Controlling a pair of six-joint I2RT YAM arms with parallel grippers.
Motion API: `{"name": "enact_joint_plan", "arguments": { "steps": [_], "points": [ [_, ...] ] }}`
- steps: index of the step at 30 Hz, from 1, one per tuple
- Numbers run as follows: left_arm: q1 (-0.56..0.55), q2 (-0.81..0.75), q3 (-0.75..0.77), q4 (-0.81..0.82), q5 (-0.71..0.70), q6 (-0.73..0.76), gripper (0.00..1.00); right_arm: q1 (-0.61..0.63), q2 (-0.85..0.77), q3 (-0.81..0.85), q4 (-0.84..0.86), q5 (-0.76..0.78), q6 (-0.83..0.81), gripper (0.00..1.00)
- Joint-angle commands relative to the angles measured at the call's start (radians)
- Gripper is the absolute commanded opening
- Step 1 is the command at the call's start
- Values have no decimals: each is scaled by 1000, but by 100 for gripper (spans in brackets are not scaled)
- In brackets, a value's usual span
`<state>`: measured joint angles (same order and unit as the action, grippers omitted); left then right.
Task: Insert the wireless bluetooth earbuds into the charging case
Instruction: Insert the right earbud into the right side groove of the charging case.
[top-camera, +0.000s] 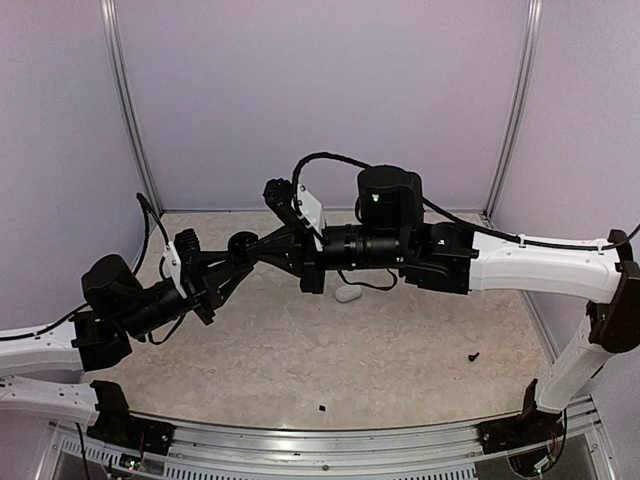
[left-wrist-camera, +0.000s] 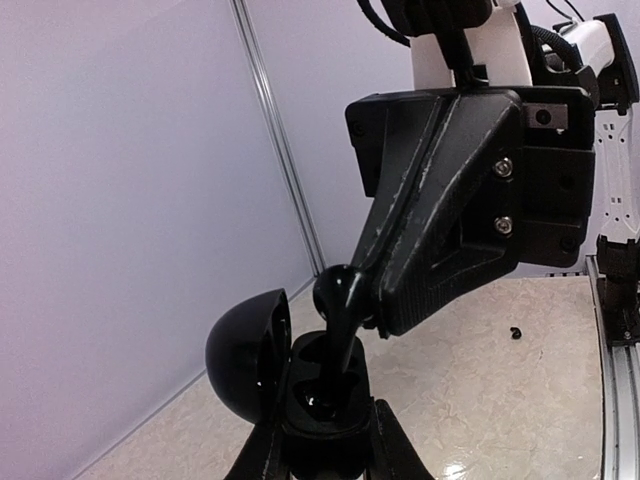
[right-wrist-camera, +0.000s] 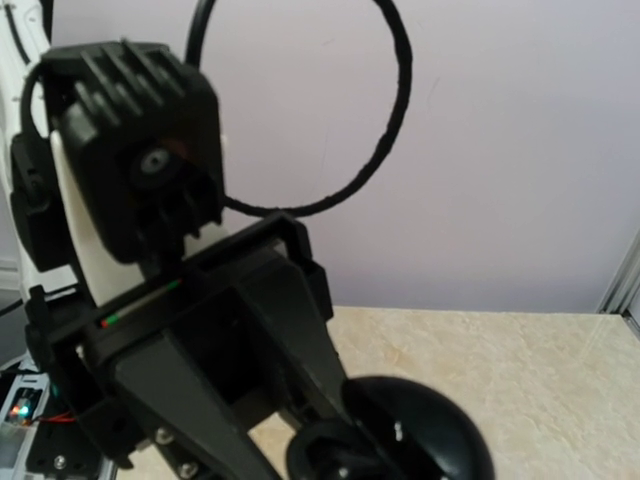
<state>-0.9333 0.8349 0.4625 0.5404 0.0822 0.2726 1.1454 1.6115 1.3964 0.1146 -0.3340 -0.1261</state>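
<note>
While L gripper (left-wrist-camera: 325, 452) clamps the open black charging case (left-wrist-camera: 312, 400) off the table (top-camera: 400, 370), R gripper (left-wrist-camera: 368, 300) touches a glossy black stemmed earbud (left-wrist-camera: 342, 295), stem partly in a well. Insertion step; next prob. needs a straight push, then backing off. Domed lid (left-wrist-camera: 245, 355) hangs open. Small white oval (top-camera: 347, 294) lies on table beneath.

Ahead of our left gripper (left-wrist-camera: 322, 445) and its black shell (left-wrist-camera: 248, 352), the right gripper (left-wrist-camera: 342, 300) blocks us; beneath both, open tabletop (top-camera: 300, 365), except a small white oval.

A beige marbled table (top-camera: 400, 345) bears two tiny black screw-like bits, one at the right (top-camera: 473, 356) and one near the front (top-camera: 322, 408). Lilac walls (top-camera: 320, 80) and metal posts (top-camera: 128, 110) enclose it.
</note>
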Motion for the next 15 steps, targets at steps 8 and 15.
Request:
{"name": "enact_joint_plan", "arguments": {
  "steps": [8,15],
  "points": [
    [-13,-25,42,-22,-32,42,0,12,-17,16,-42,44,2,0],
    [-13,-28,43,-23,-34,42,0,10,-30,11,-46,51,5,0]
  ]
}}
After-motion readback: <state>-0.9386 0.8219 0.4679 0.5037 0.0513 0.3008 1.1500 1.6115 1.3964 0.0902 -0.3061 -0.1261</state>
